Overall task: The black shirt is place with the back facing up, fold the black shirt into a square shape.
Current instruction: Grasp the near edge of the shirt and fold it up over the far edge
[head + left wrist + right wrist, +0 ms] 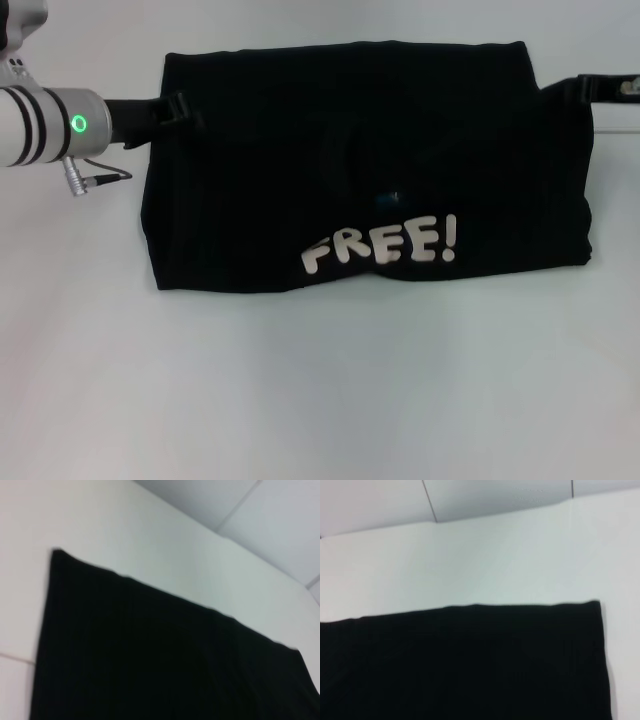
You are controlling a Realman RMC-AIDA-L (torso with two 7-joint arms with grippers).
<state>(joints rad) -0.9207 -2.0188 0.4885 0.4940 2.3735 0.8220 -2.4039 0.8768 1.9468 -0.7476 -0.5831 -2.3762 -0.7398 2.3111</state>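
White, smooth tabletop fills the nearest part of the head view, bare up to the shirt's near edge. Beyond it lies the black shirt, soft matte fabric folded into a wide rectangle at the middle of the table, its edges fairly straight and its near right corner slightly rounded. Pale block lettering reading "FREE!" sits on the top layer close to the near edge, a little right of centre.

At the shirt's far left edge the left gripper reaches in from the left on its silver arm with a green ring light; its dark fingers touch or overlap the cloth, and whether they are clamped or spread cannot be told. At the far right edge the right gripper meets the fabric in the same way, its grasp equally unclear.

Both wrist views show only black fabric against the white table, with grey panelled surfaces behind.
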